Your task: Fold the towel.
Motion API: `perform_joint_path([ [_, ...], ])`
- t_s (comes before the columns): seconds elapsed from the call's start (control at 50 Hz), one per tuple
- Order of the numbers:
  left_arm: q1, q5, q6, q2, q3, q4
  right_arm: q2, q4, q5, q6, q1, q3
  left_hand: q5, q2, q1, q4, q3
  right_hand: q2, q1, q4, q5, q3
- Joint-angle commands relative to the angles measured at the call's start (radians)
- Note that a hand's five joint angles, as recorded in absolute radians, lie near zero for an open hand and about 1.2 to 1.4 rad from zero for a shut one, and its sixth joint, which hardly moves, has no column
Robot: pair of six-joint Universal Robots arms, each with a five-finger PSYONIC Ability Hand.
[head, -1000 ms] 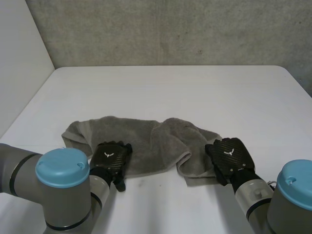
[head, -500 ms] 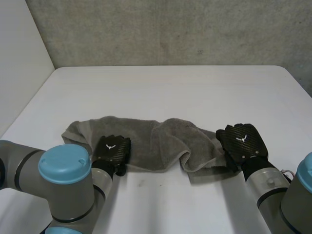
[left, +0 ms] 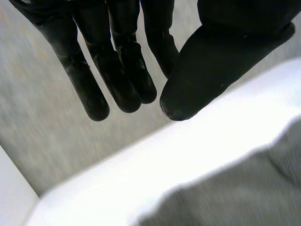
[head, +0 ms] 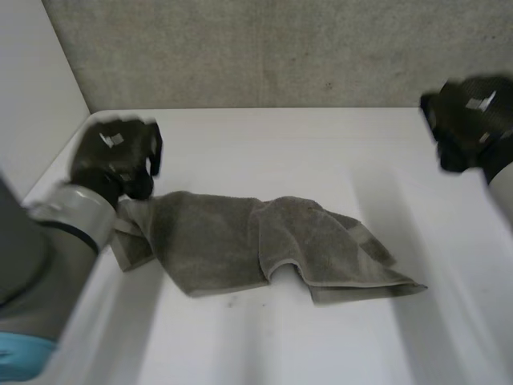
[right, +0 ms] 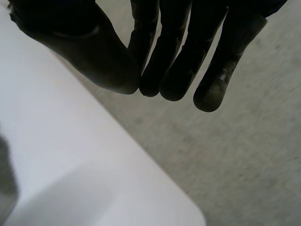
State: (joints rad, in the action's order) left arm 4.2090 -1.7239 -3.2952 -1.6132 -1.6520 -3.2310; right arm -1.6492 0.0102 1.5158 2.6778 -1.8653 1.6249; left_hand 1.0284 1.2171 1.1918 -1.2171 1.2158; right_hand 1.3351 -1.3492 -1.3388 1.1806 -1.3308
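Observation:
The grey towel (head: 264,241) lies rumpled on the white table (head: 280,152), with a fold ridge through its middle and its right corner spread toward the near edge. My left hand (head: 112,156) hangs raised above the towel's far left corner. In the left wrist view this hand (left: 117,70) has its thumb drawn close to the fingers with nothing between them, and the towel (left: 244,188) lies below it. My right hand (head: 473,116) is lifted high at the far right, well off the towel. In its own view the right hand (right: 174,56) has thumb against fingers and holds nothing.
A grey wall (head: 280,48) runs along the table's far edge and a pale panel (head: 32,96) stands at the left. The table's rounded far right corner (right: 188,212) lies under the right hand.
Both hands have lifted off the towel's near edge and swung up and outward toward the far side. The left hand's fingers closed. The towel has shifted and its right corner now lies flat.

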Motion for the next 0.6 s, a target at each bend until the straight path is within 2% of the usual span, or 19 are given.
perform_joint_path([
  [0.02, 0.002, 0.091, 0.009, 0.108, 0.117, 0.209, -0.037, 0.315, -0.017, 0.0, 0.006, -0.212, 0.193, 0.179, 0.204, -0.179, 0.18, 0.061, -0.047, -0.058, 0.041, -0.065],
  [0.1, 0.002, 0.125, 0.016, 0.095, 0.058, 0.22, -0.027, 0.324, -0.014, 0.011, 0.003, -0.183, 0.193, 0.179, 0.204, -0.179, 0.18, 0.061, -0.047, -0.058, 0.041, -0.065],
  [0.12, 0.0, 0.132, 0.019, 0.066, 0.011, 0.209, -0.018, 0.309, -0.014, 0.011, 0.0, -0.144, -0.094, -0.108, -0.083, 0.108, -0.107, 0.061, -0.047, -0.058, 0.041, -0.065],
  [0.14, 0.0, 0.132, 0.019, 0.065, 0.011, 0.209, -0.009, 0.277, -0.014, 0.011, -0.002, -0.093, -0.097, -0.111, -0.086, 0.111, -0.11, -0.537, 0.551, 0.54, -0.557, 0.532],
  [0.16, -0.001, 0.13, 0.023, 0.023, -0.024, 0.188, -0.009, 0.277, -0.014, 0.011, -0.002, -0.092, -0.559, -0.573, -0.548, 0.573, -0.572, -0.543, 0.557, 0.546, -0.563, 0.538],
  [0.18, -0.003, 0.129, 0.026, -0.025, -0.057, 0.162, -0.006, 0.234, -0.012, 0.013, 0.0, -0.036, -0.776, -0.79, -0.765, 0.79, -0.789, -1.083, 1.097, 1.087, -1.103, 1.079],
  [0.22, -0.006, 0.129, 0.032, -0.066, -0.084, 0.133, -0.004, 0.178, -0.012, 0.013, 0.003, 0.024, -0.793, -0.807, -0.781, 0.807, -0.805, -1.161, 1.175, 1.164, -1.181, 1.156],
  [0.26, -0.007, 0.129, 0.037, -0.105, -0.104, 0.099, 0.0, 0.116, -0.014, 0.014, 0.009, 0.089, -0.805, -0.819, -0.793, 0.819, -0.817, -1.161, 1.175, 1.164, -1.181, 1.156],
  [0.3, -0.009, 0.127, 0.045, -0.139, -0.12, 0.059, 0.015, -0.02, -0.016, 0.031, 0.012, 0.208, -0.81, -0.824, -0.799, 0.824, -0.823, -1.161, 1.175, 1.164, -1.181, 1.156],
  [0.34, -0.01, 0.127, 0.049, -0.192, -0.156, -0.027, 0.035, -0.086, -0.017, 0.043, 0.012, 0.263, -0.819, -0.833, -0.808, 0.833, -0.832, -1.156, 1.17, 1.16, -1.176, 1.152],
  [0.36, -0.01, 0.127, 0.049, -0.192, -0.157, -0.027, 0.035, -0.087, -0.017, 0.043, 0.012, 0.263, -0.819, -0.833, -0.808, 0.833, -0.832, -1.156, 1.17, 1.16, -1.176, 1.152],
  [0.4, -0.01, 0.125, 0.051, -0.23, -0.178, -0.111, 0.084, -0.201, -0.028, 0.06, 0.012, 0.349, -0.813, -0.827, -0.802, 0.827, -0.826, -1.08, 1.095, 1.084, -1.1, 1.076],
  [0.46, -0.012, 0.124, 0.051, -0.269, -0.196, -0.174, 0.141, -0.284, -0.058, 0.062, 0.014, 0.406, -0.802, -0.816, -0.79, 0.816, -0.814, -0.998, 1.012, 1.002, -1.018, 0.994],
  [0.6, -0.02, 0.122, 0.052, -0.326, -0.204, -0.205, 0.268, -0.323, -0.114, 0.06, 0.015, 0.428, -0.793, -0.807, -0.782, 0.807, -0.806, -0.898, 0.912, 0.902, -0.918, 0.894],
])
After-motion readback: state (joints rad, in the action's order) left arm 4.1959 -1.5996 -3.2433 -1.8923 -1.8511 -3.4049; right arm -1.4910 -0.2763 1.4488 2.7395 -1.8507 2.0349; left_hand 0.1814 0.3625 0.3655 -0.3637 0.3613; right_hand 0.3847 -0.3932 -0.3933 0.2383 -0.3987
